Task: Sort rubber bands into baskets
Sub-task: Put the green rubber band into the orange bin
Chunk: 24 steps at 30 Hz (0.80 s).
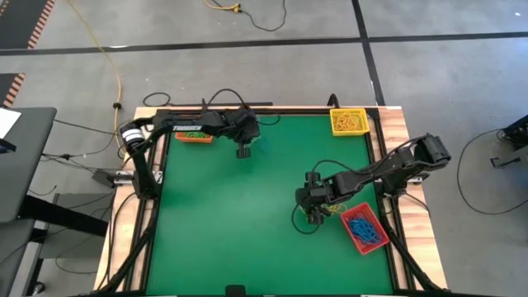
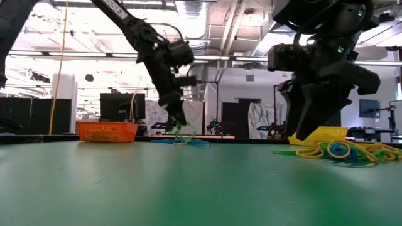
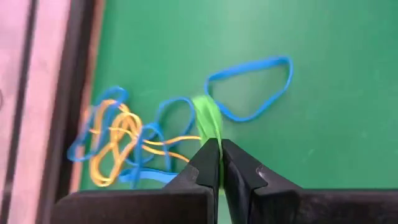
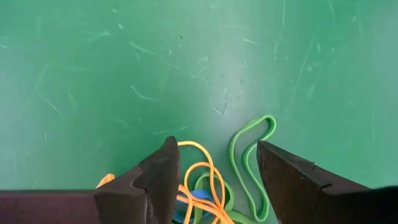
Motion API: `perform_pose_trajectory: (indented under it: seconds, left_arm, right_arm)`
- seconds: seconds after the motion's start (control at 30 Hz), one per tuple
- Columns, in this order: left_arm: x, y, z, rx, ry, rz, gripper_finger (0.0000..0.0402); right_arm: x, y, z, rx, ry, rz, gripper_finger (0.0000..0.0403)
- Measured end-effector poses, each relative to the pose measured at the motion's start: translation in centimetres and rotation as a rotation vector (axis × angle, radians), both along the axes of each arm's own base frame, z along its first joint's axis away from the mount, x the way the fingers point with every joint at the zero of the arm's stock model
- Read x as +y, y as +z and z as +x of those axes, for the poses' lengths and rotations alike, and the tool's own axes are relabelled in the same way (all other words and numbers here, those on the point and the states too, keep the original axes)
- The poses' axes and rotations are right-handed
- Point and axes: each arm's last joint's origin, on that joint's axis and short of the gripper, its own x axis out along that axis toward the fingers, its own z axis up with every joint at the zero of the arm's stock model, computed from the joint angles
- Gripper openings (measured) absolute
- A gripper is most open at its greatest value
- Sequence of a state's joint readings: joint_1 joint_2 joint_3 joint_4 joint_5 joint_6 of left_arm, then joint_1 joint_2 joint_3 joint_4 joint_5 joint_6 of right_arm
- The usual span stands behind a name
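Left gripper (image 3: pixel 219 163): closed on 1 green band (image 3: pixel 208 119), beside the orange basket (image 1: pixel 194 136); blue and yellow bands (image 3: pixel 118 140) lie just beyond its tips.

Right gripper (image 4: pixel 214 171): open, above a tangle (image 4: pixel 208 180), near the red basket (image 1: pixel 364 228).

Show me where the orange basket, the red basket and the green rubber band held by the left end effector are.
orange basket (image 2: pixel 107 132): low view, its front wall.
red basket (image 1: pixel 377 245): high view, its right rim.
green rubber band (image 3: pixel 207 118): left wrist view, the strip just beyond the fingertips.
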<state>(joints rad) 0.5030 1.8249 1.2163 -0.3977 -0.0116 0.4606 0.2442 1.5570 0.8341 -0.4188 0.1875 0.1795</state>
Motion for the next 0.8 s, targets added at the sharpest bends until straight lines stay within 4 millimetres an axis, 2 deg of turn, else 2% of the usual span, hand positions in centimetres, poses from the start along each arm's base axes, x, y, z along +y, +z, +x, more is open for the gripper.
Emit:
perform_pose_trajectory:
  seconds: [0.3,0.5,0.63,0.8]
  left_arm:
    - [-1.4,6.0,-2.9,-0.076,-0.005,0.015,0.0000]
    - [-2.1,9.2,-5.2,-0.135,0.034,0.005,0.0000]
    - [-2.3,9.9,-5.6,-0.223,0.011,-0.118,0.0000]
    - [-2.9,9.2,-5.3,-0.261,-0.015,-0.189,0.0000]
  right_arm:
    - [-0.3,0.2,0.4,-0.036,0.004,-0.004,0.0239]
    - [-0.2,0.3,0.6,-0.060,0.014,-0.003,0.0239]
    - [-0.2,0.4,0.8,-0.082,0.022,-0.010,0.0239]
    - [-0.5,0.6,1.2,-0.118,0.014,-0.018,0.0239]
